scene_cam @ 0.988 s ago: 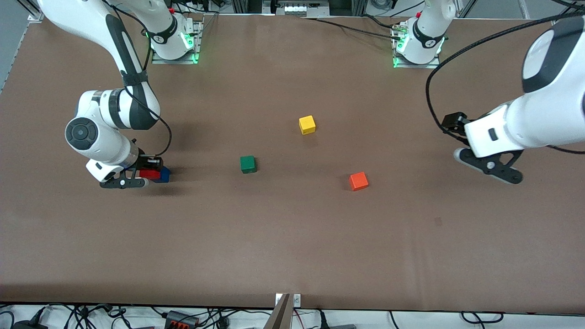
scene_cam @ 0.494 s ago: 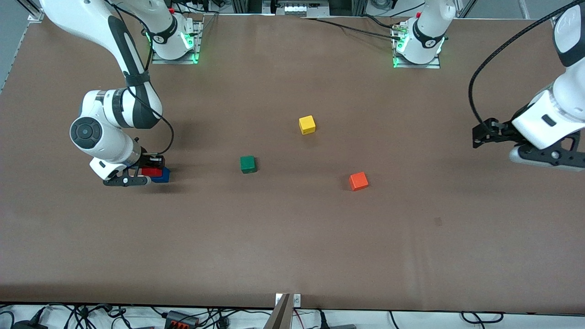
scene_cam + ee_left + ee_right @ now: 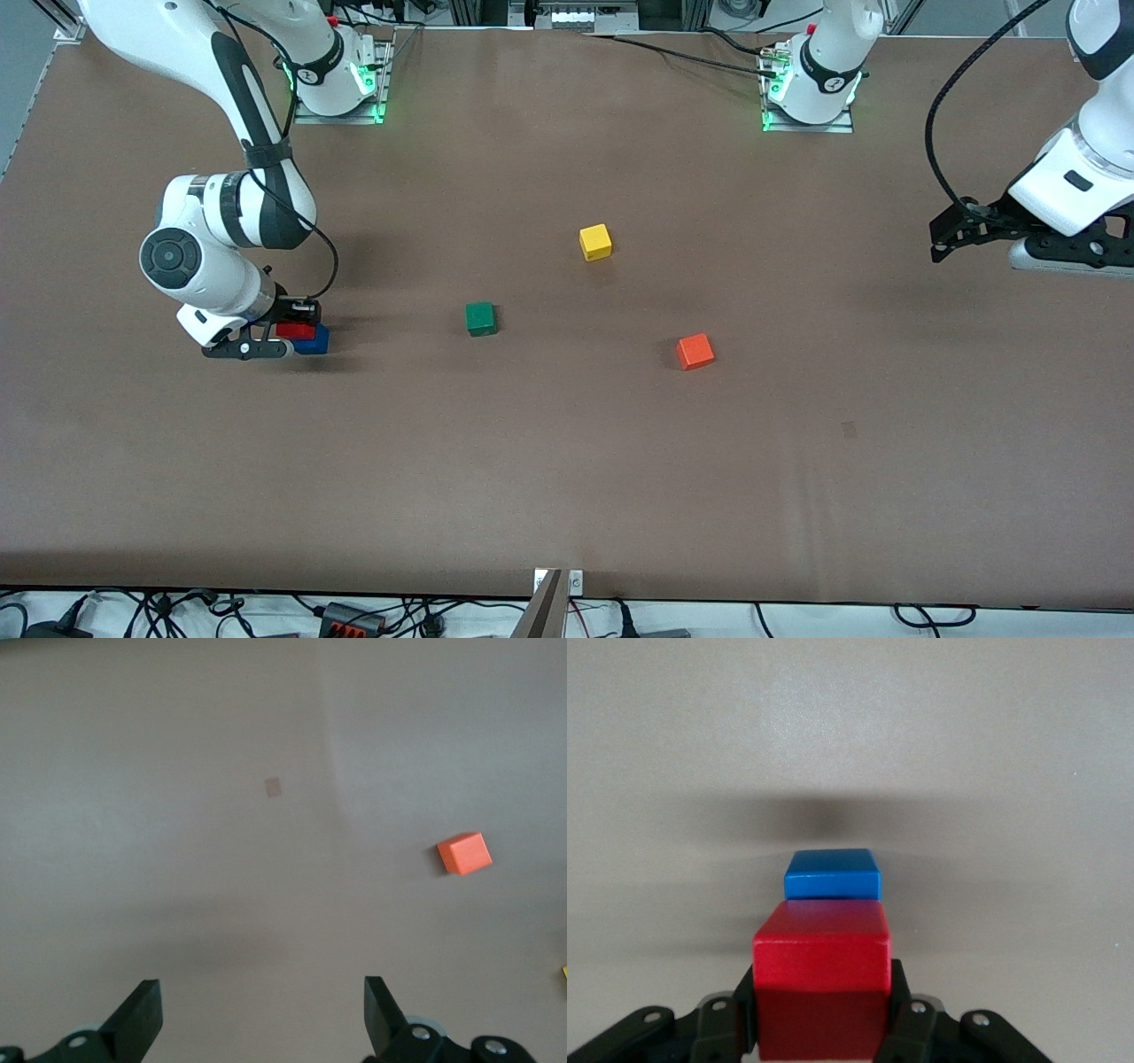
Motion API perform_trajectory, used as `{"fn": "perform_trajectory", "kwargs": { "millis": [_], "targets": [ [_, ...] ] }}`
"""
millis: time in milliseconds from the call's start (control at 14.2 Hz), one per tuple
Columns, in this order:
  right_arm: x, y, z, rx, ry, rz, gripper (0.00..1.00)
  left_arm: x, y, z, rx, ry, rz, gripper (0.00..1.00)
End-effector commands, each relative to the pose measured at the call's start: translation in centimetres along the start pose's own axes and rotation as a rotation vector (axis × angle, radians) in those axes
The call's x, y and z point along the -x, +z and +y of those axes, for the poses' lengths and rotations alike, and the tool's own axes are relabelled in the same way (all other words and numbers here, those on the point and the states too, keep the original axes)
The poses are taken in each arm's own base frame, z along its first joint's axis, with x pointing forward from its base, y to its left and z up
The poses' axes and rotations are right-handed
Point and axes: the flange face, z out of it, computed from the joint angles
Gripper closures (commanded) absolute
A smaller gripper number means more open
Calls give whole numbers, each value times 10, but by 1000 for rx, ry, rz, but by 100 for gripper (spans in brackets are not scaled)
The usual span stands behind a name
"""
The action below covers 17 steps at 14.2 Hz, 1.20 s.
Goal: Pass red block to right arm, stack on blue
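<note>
- The right gripper (image 3: 270, 339) clamped the red block (image 3: 293, 330) just over the blue cube (image 3: 312, 340), at nine o'clock from the green cube (image 3: 480, 318)
- The left gripper (image 3: 261, 1023) waited with fingers wide, above the left arm's end of the table (image 3: 567, 461)

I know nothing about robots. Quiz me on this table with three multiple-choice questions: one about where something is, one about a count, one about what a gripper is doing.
1. What is the red block over?
A. the green cube
B. the blue cube
C. the yellow cube

2. How many cubes are on or over the table?
A. three
B. four
C. five

3. What is the right gripper doing?
A. gripping the red block
B. hanging open with nothing in it
C. gripping the orange cube

Answers:
1 B: the red block sits just above the blue cube.
2 C: red, blue, green cube, yellow cube, orange cube.
3 A: its fingers clamp the red block's sides; the left gripper is open, holding nothing.
</note>
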Motion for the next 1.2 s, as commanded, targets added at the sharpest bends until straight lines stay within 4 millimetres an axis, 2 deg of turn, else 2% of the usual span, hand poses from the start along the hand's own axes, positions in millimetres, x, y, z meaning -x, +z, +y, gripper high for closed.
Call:
{"fn": "perform_trajectory", "kwargs": {
  "millis": [0, 141, 353, 423, 494, 635, 917, 1058, 1129],
  "targets": [
    [0, 0, 0, 12, 20, 15, 100, 6, -3, 14, 16, 2, -14, 0],
    [-1, 0, 2, 12, 23, 15, 100, 2, -11, 16, 17, 9, 5, 0],
    [-1, 5, 4, 14, 27, 15, 100, 4, -10, 15, 18, 8, -19, 0],
    [-1, 7, 5, 14, 32, 12, 97, 6, -11, 15, 18, 6, -32, 0],
    [-2, 8, 4, 12, 39, 12, 80, 6, -11, 15, 18, 8, -32, 0],
    [-5, 0, 5, 6, 60, 19, 0, 6, -11, 14, 26, 4, -32, 0],
    [-7, -33, 1, -7, 50, 20, 0, 6, -10, 8, 80, -15, -31, 0],
    [-12, -62, 4, -11, 51, -14, 0, 6, -11, 12, 71, -6, -29, 0],
    [-16, -86, 3, -13, 48, -34, 0, 6, -11, 12, 70, -6, -30, 0]
  ]
}}
